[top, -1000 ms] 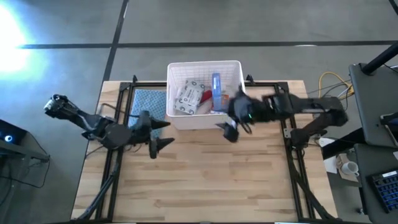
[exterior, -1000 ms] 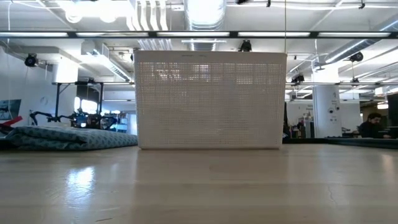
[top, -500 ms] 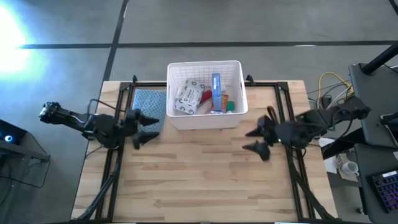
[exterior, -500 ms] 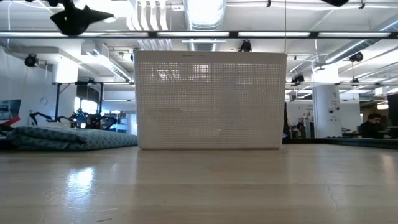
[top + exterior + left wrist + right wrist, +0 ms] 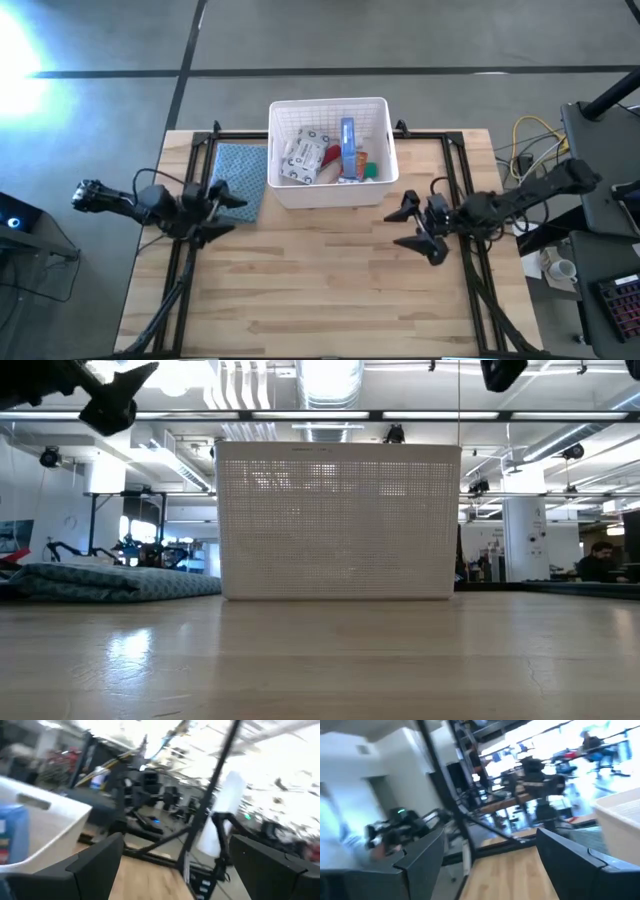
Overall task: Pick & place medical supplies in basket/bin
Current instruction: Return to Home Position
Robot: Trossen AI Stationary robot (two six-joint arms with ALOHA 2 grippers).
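White slotted basket [image 5: 338, 520] stands upright on the counter [image 5: 320, 660], folded blue cloth [image 5: 110, 582] lying apart to its left, left arm [image 5: 105, 392] and right arm [image 5: 500, 372] overhead.

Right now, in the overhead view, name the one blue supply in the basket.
The flat blue pack, the narrow strip right of centre in the basket. The pouch is grey-white, the tube red, the small box green.
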